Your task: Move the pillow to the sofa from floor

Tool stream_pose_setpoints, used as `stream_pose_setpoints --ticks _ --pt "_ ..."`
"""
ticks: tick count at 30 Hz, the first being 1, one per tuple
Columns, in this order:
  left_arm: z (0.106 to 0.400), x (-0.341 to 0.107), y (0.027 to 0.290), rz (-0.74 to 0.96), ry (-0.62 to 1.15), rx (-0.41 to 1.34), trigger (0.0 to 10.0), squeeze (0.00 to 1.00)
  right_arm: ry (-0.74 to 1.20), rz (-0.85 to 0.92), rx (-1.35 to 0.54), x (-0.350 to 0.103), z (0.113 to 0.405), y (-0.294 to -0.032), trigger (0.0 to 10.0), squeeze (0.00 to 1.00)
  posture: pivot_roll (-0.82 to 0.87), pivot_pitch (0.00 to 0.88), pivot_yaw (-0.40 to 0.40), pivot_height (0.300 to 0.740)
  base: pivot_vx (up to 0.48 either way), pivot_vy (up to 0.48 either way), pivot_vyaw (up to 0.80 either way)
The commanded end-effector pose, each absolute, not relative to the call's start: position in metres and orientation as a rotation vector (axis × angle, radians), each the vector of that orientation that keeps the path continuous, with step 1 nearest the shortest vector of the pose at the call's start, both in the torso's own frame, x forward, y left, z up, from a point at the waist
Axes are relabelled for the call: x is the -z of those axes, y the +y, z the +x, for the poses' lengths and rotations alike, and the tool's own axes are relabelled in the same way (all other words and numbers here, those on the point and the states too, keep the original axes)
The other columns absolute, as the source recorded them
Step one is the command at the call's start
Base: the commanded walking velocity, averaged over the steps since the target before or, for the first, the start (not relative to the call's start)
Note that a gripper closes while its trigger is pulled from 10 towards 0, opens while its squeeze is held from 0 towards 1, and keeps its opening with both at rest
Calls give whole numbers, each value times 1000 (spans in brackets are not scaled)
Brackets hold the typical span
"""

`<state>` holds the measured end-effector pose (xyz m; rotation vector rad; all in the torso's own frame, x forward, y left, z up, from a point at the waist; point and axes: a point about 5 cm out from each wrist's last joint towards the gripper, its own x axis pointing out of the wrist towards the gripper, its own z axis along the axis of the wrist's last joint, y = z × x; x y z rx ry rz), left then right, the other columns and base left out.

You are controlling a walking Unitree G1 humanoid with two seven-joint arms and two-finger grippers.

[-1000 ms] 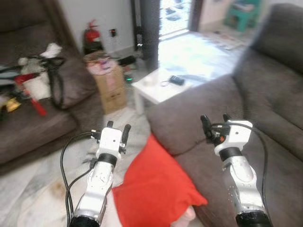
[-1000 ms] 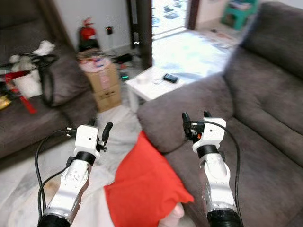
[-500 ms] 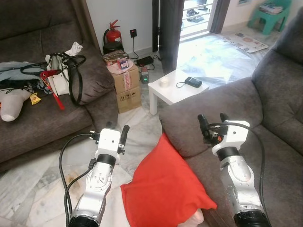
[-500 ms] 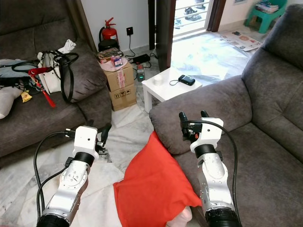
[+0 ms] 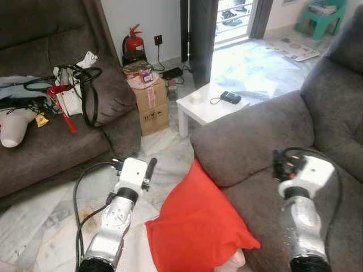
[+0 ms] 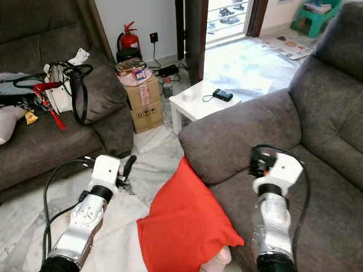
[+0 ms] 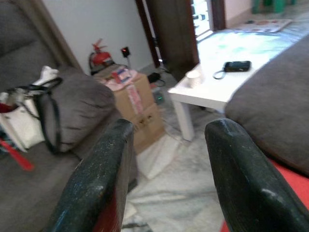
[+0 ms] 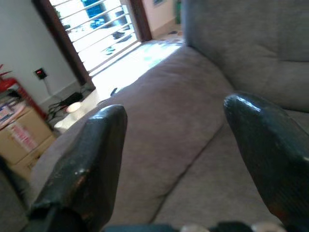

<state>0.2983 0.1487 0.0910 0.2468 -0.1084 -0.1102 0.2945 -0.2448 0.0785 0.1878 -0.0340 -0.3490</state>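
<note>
A red pillow (image 5: 198,226) stands on the pale floor, tilted and leaning against the front of the grey sofa (image 5: 249,136) on my right. My left gripper (image 5: 142,165) hovers just left of the pillow's top corner, a short way off it. In the left wrist view its fingers (image 7: 101,174) stand apart with nothing between them. My right gripper (image 5: 282,160) hangs over the sofa seat, right of the pillow. Seen from the right wrist, its fingers (image 8: 91,159) are spread wide, and the sofa cushion (image 8: 169,121) lies beyond them.
A small white table (image 5: 210,105) with a phone on it stands beside the sofa's armrest. Left of it are a cardboard box (image 5: 150,102) and a fire extinguisher (image 5: 133,42). A second dark sofa (image 5: 57,141) on the left holds bags and clutter. A bright doorway opens at the back.
My right arm has swung to the right and turned, and now sits further over the sofa seat. The left gripper has dropped slightly. The pillow has not moved.
</note>
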Motion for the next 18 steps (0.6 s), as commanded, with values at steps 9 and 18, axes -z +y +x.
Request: stream_pose_setpoints --ticks 9,18 --pt "288 -103 168 228 -179 -14 10000 0 -161 109 55 -99 302 -199 10000 0 -85 20 73 740 0 0 0" --pt "271 -107 168 207 -195 -41 10000 0 -192 92 -61 -102 294 -189 10000 0 -78 0 72 740 0 0 0"
